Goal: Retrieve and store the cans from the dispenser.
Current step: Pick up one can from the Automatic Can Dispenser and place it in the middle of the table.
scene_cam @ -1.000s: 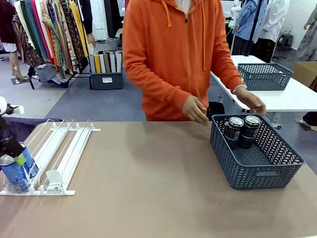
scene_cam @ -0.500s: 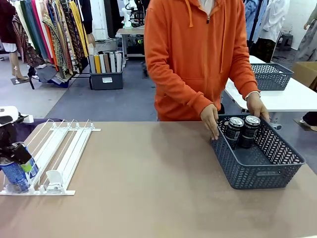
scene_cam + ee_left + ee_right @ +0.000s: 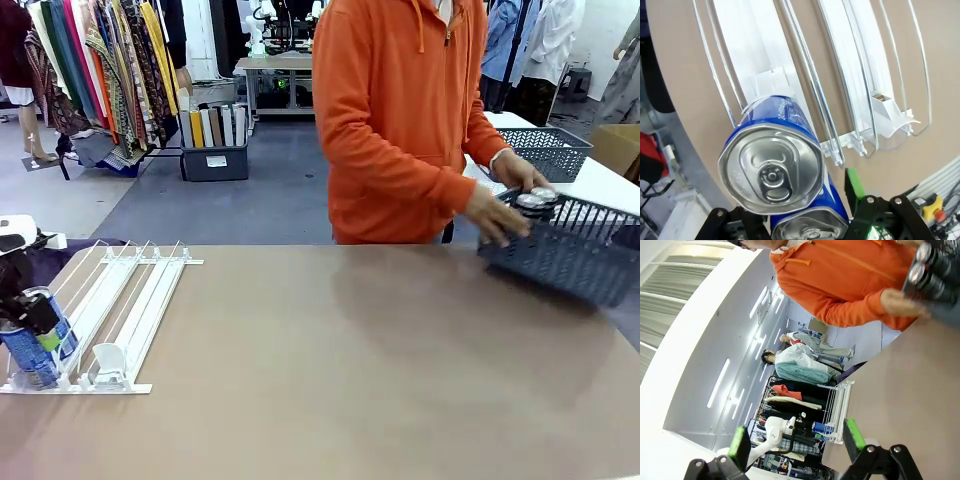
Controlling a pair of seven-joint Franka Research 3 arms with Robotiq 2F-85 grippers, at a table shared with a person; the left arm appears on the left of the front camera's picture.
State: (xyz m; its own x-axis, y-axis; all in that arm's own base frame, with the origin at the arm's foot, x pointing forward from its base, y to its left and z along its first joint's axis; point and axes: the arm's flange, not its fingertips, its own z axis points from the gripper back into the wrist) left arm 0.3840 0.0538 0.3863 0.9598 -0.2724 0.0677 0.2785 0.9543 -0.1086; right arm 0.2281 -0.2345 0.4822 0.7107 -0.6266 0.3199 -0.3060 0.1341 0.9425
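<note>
Blue can (image 3: 810, 227) at dispenser (image 3: 130, 290) near end: left pincer (image 3: 790, 220) has drawn in around it, can't tell if clamped yet. Far right, person's hand (image 3: 495, 215) just lifted basket (image 3: 570, 255) w/ black cans (image 3: 535, 200) off tabletop (image 3: 320, 380), so no drop spot atm. Right pincer (image 3: 797, 440) apart, idle.

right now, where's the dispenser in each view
front: dispenser at lower left
left wrist: dispenser rails across the upper half
right wrist: dispenser small, lower middle
shared landmark: blue cans at its robot-side end
</note>
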